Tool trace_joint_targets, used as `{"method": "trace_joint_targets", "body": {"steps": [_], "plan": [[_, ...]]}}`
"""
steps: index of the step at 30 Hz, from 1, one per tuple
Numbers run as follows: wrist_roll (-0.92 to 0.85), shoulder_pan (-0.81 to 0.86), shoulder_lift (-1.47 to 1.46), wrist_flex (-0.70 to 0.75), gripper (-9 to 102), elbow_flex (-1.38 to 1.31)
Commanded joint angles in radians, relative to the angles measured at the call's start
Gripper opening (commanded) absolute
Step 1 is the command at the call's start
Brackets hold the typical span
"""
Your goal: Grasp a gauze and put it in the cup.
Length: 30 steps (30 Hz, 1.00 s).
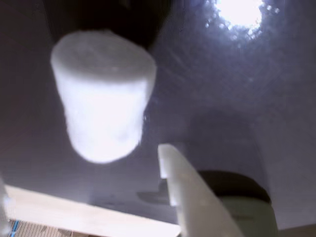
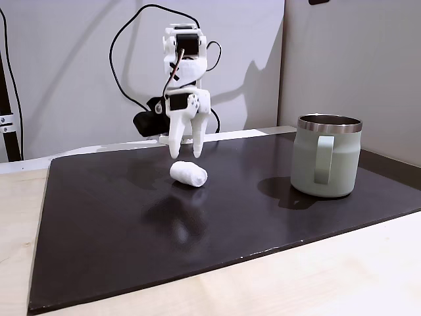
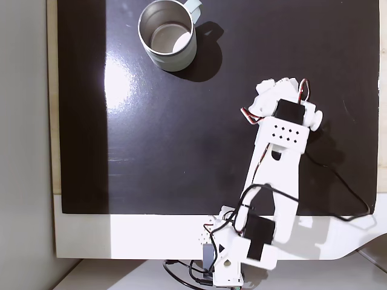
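Fixed view from the front: the end effector (image 2: 185,156) hangs with its fingers parted and empty, tips pointing down just above the gauze (image 2: 189,174), which lies on its side on the dark mat (image 2: 118,224), well apart from the cup (image 2: 327,155) at right.

1. Looks like a home or office desk rigged as a hobby test bench.
2. Black mat (image 2: 131,224) over a pale wood table (image 2: 342,276).
3. Far side: plain white wall (image 2: 66,66), loose black cables (image 2: 122,49).
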Motion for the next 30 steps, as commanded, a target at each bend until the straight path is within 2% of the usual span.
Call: {"method": "trace_joint_targets", "body": {"steps": [1, 11, 25, 30], "plan": [[0.003, 0.006, -0.017, -0.015, 35, -0.067], [0.006, 0.029, -0.14, -0.058, 33, -0.069], [0.009, 0.048, -0.155, -0.077, 2, -0.071], [0.009, 0.057, -0.166, -0.072, 0, -0.071]]}}
